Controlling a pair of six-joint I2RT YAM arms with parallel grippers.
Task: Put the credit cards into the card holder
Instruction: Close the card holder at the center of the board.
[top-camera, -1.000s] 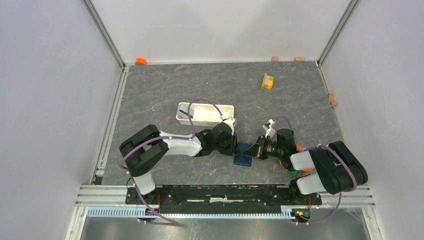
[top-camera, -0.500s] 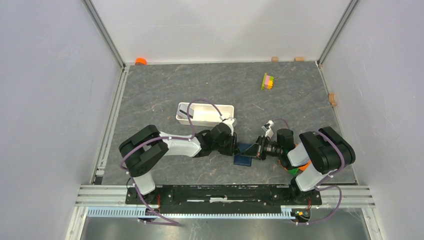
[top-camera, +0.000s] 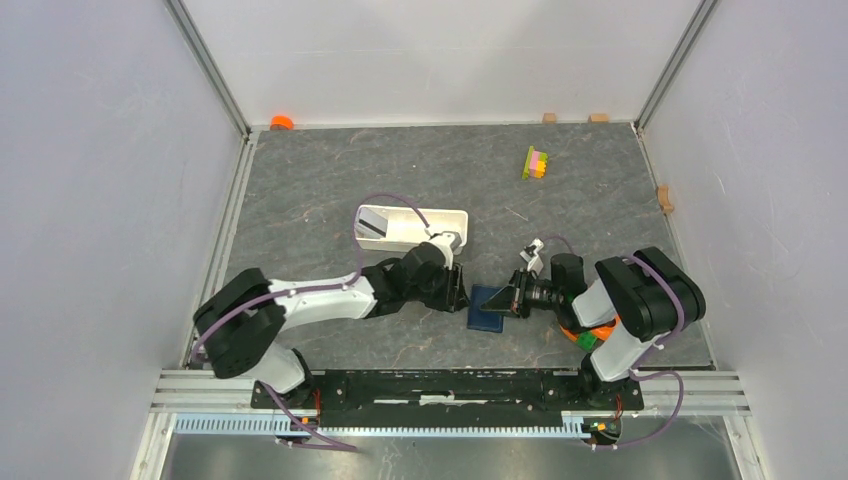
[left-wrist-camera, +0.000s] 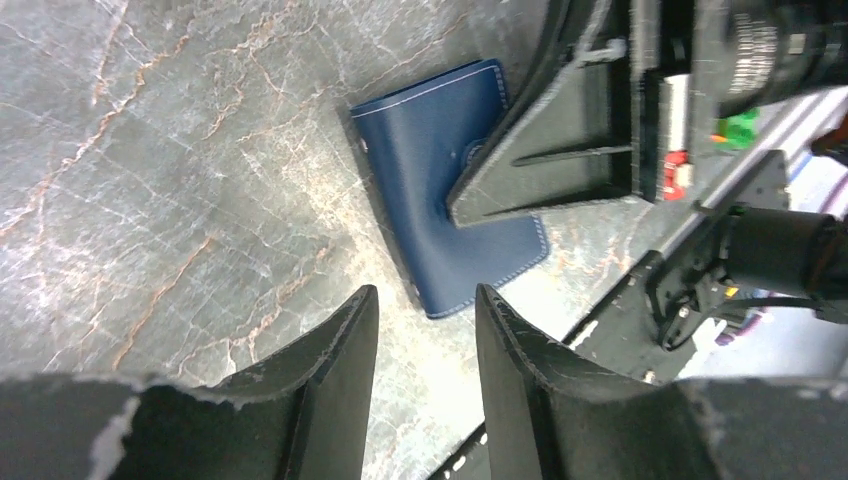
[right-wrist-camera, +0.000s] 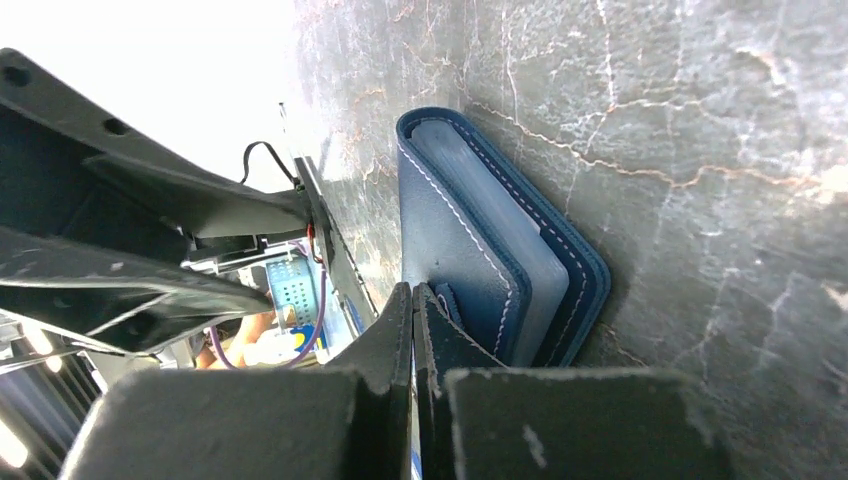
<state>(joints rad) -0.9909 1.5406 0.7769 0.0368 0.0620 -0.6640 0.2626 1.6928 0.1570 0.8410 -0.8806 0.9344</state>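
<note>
I see the card holder lying folded shut and flat on the table, with lighter inner layers showing along one edge. My right gripper is fully closed, its joined tips resting on the card holder's cover from its right side. My left gripper sits just left of the card holder, jaws partly apart with nothing between them. Farther back and left of the card holder is a white tray with a grey flat piece at its left end; I cannot tell whether that is a card

left gripper: drawn back, jaws parted wider
card holder: now clear ahead of those jaws
left arm: elbow swung out leftward
</note>
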